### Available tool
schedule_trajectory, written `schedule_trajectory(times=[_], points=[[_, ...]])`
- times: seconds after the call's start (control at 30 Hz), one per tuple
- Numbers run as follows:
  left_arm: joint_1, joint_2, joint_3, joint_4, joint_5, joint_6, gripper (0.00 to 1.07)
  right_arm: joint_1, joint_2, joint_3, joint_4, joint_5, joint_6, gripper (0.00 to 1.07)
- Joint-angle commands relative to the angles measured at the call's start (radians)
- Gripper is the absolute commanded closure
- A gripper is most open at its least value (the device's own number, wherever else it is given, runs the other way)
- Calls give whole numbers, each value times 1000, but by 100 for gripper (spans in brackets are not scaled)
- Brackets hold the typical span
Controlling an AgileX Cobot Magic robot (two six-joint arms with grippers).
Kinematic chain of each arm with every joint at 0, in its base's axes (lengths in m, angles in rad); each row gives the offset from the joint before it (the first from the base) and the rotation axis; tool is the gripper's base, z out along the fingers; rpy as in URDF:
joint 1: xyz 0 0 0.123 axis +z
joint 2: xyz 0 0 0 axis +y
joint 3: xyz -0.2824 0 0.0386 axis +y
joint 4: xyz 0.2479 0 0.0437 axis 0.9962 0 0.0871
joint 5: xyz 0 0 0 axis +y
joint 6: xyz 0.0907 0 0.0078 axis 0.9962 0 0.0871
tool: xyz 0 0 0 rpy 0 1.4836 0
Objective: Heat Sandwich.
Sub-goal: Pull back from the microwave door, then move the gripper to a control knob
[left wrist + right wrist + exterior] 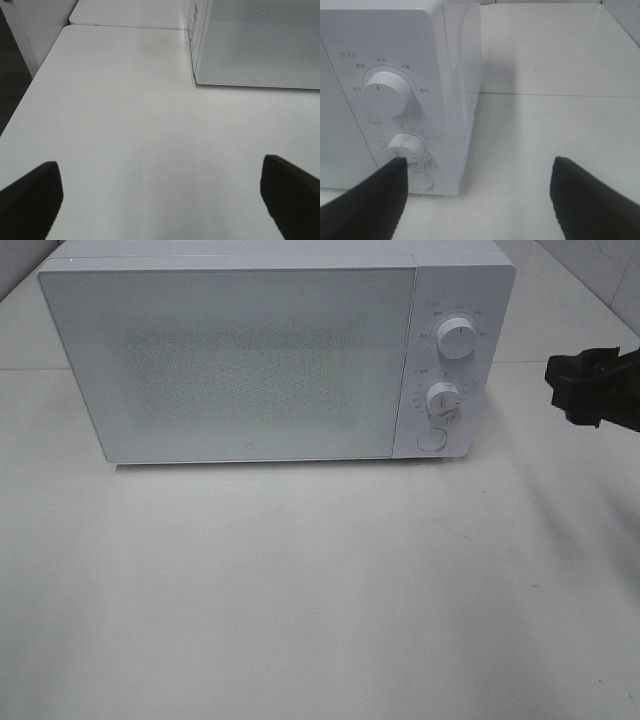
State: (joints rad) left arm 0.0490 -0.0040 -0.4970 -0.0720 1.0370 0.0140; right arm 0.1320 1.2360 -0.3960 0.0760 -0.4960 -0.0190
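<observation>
The left gripper [160,197] and the right gripper [480,200] have matte black, wedge-shaped fingers [590,200] with rounded tips.

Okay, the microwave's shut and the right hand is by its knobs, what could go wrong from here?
1. The right hand hangs open close to the lower dial; a stray finger could knock it off the intended setting.
2. The microwave door is closed and no sandwich shows in any view, so it might run empty.

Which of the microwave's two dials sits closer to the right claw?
The lower dial, the smaller one ringed with fine tick marks, just above the round button. The upper dial is larger and farther away.
</observation>
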Motion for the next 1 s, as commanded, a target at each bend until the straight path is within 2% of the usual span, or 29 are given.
schedule_trajectory(times=[0.03,0.1,0.2,0.47,0.53,0.6,0.67,1.0], points=[[3,-28,2,4,-2,2,3,69,55,56,144,-199,-128,31],[3,-28,2,4,-2,2,3,95,67,63,172,-225,-151,31],[3,-28,2,4,-2,2,3,186,118,78,305,-305,-235,31],[3,-28,2,4,-2,2,3,321,192,78,380,-452,-255,31],[3,-28,2,4,-2,2,3,378,234,78,490,-519,-260,31],[3,-28,2,4,-2,2,3,393,246,78,529,-537,-263,31],[3,-28,2,4,-2,2,3,457,293,78,606,-617,-265,31],[3,-28,2,4,-2,2,3,619,447,78,728,-789,-265,31]])
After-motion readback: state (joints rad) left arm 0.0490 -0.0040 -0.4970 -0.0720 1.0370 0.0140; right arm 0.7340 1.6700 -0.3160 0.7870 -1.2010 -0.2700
